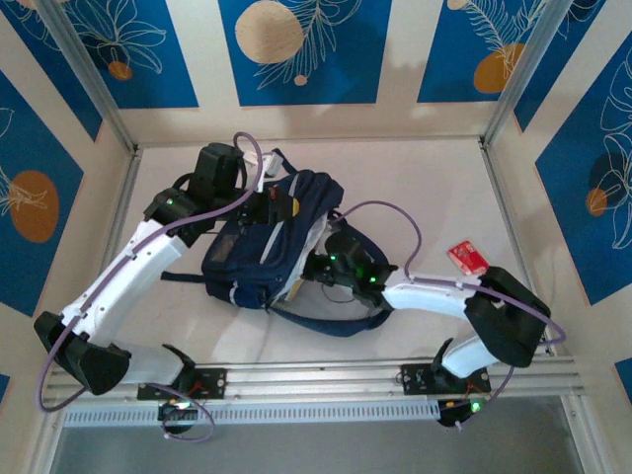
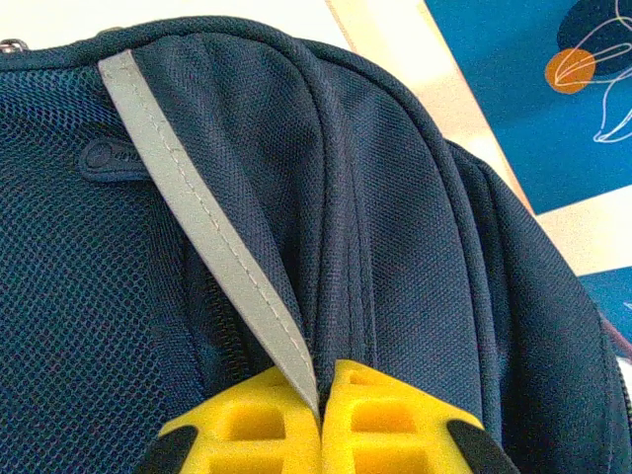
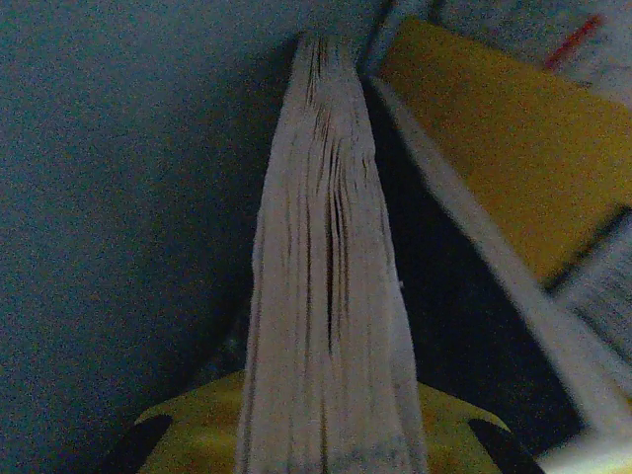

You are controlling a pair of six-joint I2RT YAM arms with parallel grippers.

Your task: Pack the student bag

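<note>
The student bag (image 1: 259, 249), navy blue, lies in the middle of the table with its mouth toward the right. My left gripper (image 1: 279, 205) is at the bag's top edge. In the left wrist view this gripper (image 2: 321, 395) is shut, pinching the bag's fabric (image 2: 415, 197) where the grey reflective stripe (image 2: 197, 207) ends. My right gripper (image 1: 316, 269) reaches into the bag's opening. Seen from the right wrist, it (image 3: 331, 439) is shut on a thick book (image 3: 321, 247) held page-edge up inside the dark bag interior (image 3: 118, 197). A yellow-covered book (image 3: 494, 138) lies beside it.
A small red packet (image 1: 467, 258) lies on the table to the right of the bag. The bag's dark straps (image 1: 326, 321) trail toward the front rail (image 1: 395, 370). Metal frame posts (image 1: 509, 89) and patterned walls close in the table.
</note>
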